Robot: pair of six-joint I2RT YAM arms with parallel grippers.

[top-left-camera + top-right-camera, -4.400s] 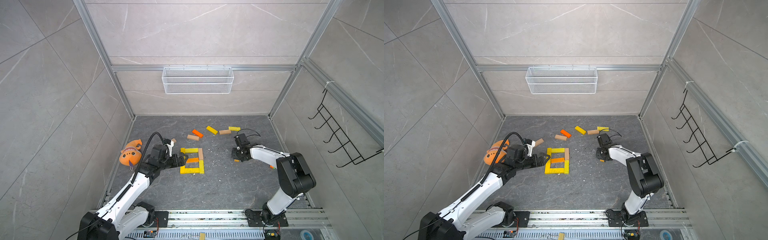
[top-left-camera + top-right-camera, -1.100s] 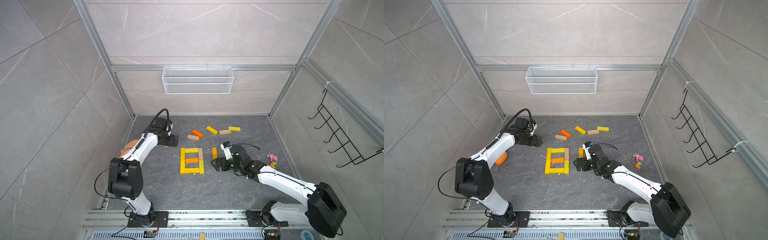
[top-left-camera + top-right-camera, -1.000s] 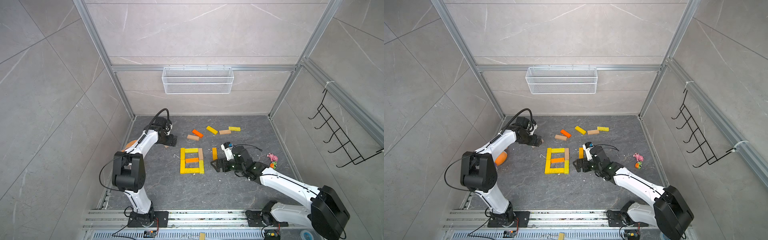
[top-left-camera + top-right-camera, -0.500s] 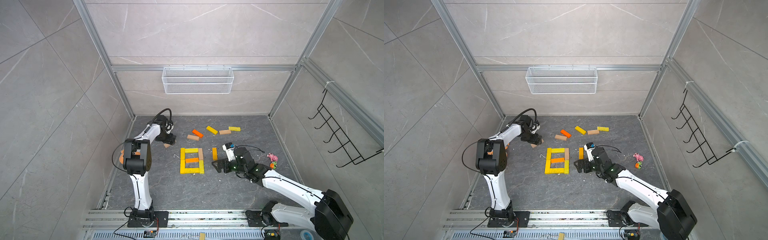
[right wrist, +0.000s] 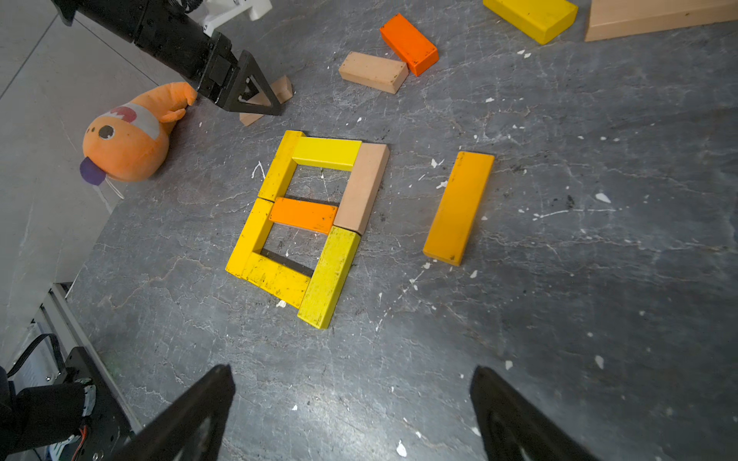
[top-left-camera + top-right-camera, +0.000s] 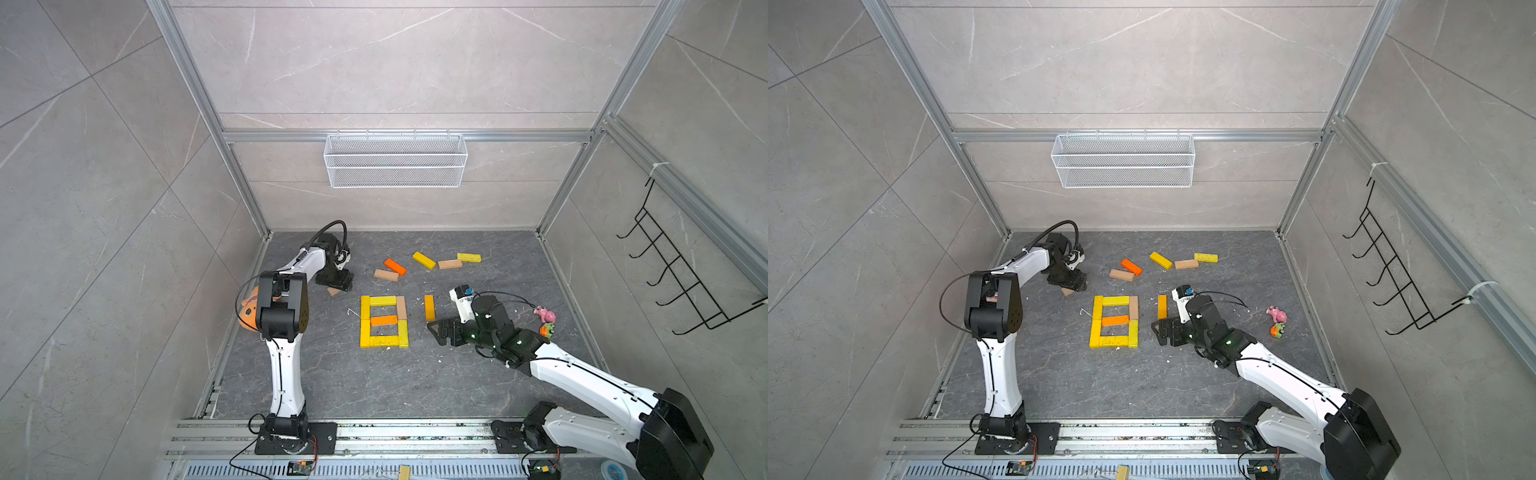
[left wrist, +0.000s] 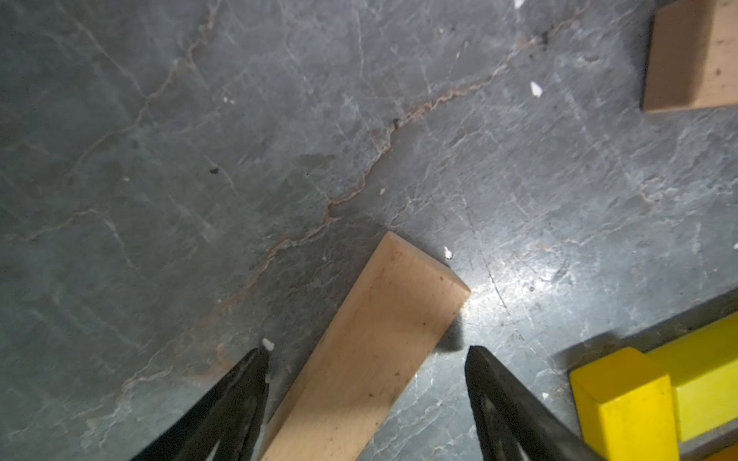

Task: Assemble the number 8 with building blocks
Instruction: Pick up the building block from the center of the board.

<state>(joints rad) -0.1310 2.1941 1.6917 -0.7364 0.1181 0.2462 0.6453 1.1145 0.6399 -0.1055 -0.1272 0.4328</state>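
Finding 1: My left gripper (image 7: 366,350) is low over the dark surface (image 5: 559,303) near the back left corner. Its jaws are spread either side of a tan block (image 7: 403,291) that lies flat between them, with surface showing on both sides of the block. Nothing is pinched.

Finding 2: My right gripper (image 5: 351,371) is spread wide and empty. It hovers over bare surface to the right of the assembled figure (image 5: 303,215).

Finding 3: The figure lies flat at mid-surface and is made of seven building blocks. Yellow bars form the left side, top, bottom and lower right. A tan bar forms the upper right and an orange bar the middle. The ends meet or nearly meet.

Finding 4: An amber block (image 5: 459,207) lies alone just to the right of the figure, parallel to its sides.

Finding 5: Five loose blocks (image 6: 424,260) are scattered toward the back wall. An orange plush toy (image 5: 123,147) lies at the left edge.
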